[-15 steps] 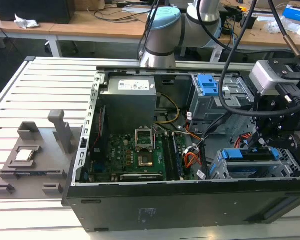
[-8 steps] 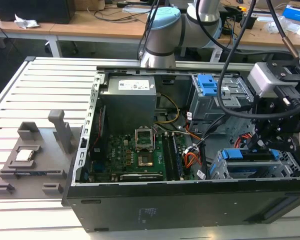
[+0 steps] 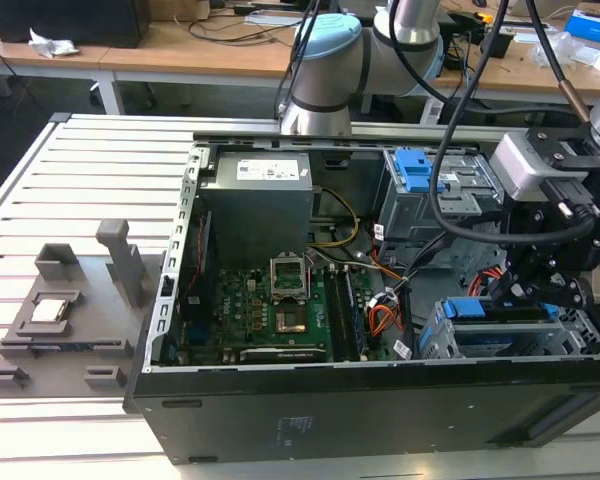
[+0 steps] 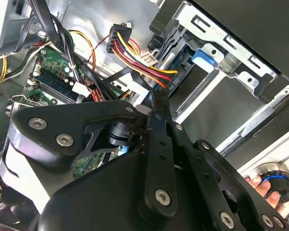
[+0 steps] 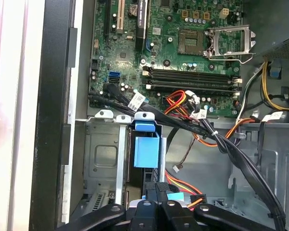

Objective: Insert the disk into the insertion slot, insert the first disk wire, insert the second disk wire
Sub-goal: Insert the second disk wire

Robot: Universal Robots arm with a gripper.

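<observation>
The disk (image 3: pixel 485 308), clipped in its blue frame (image 5: pixel 146 147), lies inside the insertion slot (image 3: pixel 440 345), the low grey cage at the case's front corner on the exterior view's right. My gripper (image 3: pixel 535 290) hangs just over the disk's inner end. In both wrist views its black fingers (image 5: pixel 147 209) are drawn together at the gripper's tip (image 4: pixel 155 98), empty, near the black plug of a disk wire (image 4: pixel 144 60) with red, yellow and orange strands (image 5: pixel 183 185). That plug hangs loose, away from the disk.
A taller grey bay with a blue latch (image 3: pixel 420 175) stands behind the slot. Loose cable bundles (image 5: pixel 221 139) cross between the motherboard (image 3: pixel 270 310) and the cage. The power supply (image 3: pixel 255 200) fills the back. A person's fingers (image 4: pixel 260 185) rest near a round blue-ringed part.
</observation>
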